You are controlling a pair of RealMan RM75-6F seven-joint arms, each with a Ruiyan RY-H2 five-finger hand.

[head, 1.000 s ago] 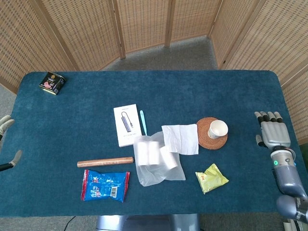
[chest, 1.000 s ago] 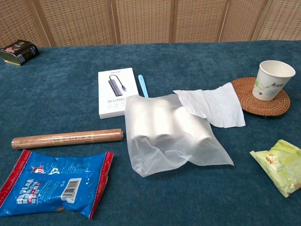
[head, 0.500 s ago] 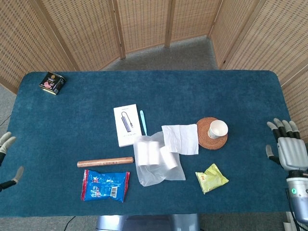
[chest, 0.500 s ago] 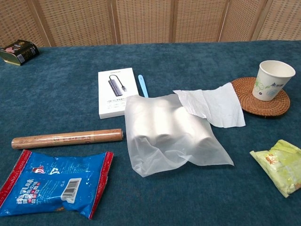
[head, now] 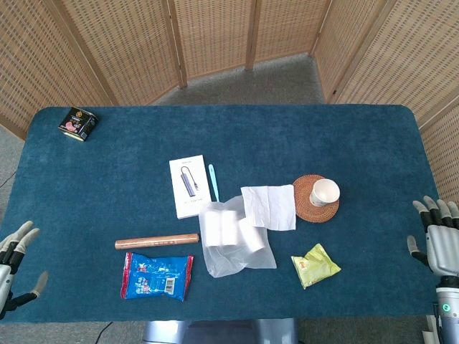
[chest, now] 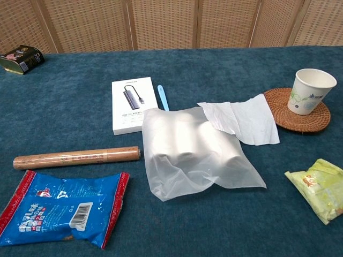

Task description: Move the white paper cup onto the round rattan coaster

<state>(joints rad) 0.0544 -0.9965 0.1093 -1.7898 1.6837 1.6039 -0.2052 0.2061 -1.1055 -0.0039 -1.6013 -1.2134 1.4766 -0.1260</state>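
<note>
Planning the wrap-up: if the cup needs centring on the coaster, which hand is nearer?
Right. The right hand, open, sits off the table edge nearest the white paper cup on the rattan coaster; the left hand is opposite.

The head view looks steeply down from high above the near edge of the table point(head: 301, 136), taking in its whole blue top, the wicker screens point(head: 215, 32) behind and both hands, left point(head: 14, 266) and right point(head: 439, 235), at the lower corners. The chest view sits low and close, facing across the table point(chest: 225, 64) toward the screens point(chest: 161, 24), with only their bases showing. Both views share the middle spread: the box point(head: 188, 186) point(chest: 131, 106), the cup point(head: 325, 192) point(chest: 311, 91), the roll point(head: 156, 241) point(chest: 77, 158) and the blue packet point(head: 156, 276) point(chest: 59, 211). Neither hand reaches the chest view.
</note>
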